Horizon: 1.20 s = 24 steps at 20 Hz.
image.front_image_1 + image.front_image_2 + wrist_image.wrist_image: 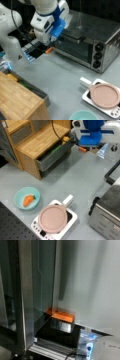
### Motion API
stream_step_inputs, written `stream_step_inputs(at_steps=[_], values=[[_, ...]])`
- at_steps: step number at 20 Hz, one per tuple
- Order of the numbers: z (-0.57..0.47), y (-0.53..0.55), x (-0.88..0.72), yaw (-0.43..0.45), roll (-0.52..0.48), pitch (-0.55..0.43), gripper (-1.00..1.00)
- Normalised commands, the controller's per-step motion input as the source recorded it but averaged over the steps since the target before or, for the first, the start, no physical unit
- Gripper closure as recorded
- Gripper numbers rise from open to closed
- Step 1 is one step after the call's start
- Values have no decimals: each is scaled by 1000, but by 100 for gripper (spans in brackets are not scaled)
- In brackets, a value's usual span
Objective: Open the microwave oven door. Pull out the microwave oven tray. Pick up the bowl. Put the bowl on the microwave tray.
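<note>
The silver microwave oven (105, 37) stands at a front view's right, with three black knobs (98, 55) down its side. Its dark glass door (75, 50) looks tipped slightly outward, and the bar handle (111, 173) stands off from the body. My gripper (53, 41) hangs by the door's upper left corner, its fingers hidden behind the blue-and-white hand. The door's glass and metal frame (23, 295) fill the left half of the wrist view. The teal bowl (27, 198) sits on the table with an orange carrot (28, 200) inside, far from the gripper. The tray is hidden.
A pink pan (105, 95) rests on a white base (71, 221) next to the bowl (83, 115). A wooden cabinet (37, 142) with an open drawer (53, 155) stands at the side. A small orange-and-black block (62, 319) sits by the door's corner.
</note>
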Motion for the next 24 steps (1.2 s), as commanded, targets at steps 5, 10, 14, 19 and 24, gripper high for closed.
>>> stream_step_inputs(at_steps=[5,10,14,19,24], values=[[27,364,-177,-4,155,30,-100],[43,344,-232,-61,132,1,-100],[33,298,-237,-110,111,-26,-100],[-39,309,-260,-157,121,-48,-100],[-123,293,-271,-212,99,-92,-100]])
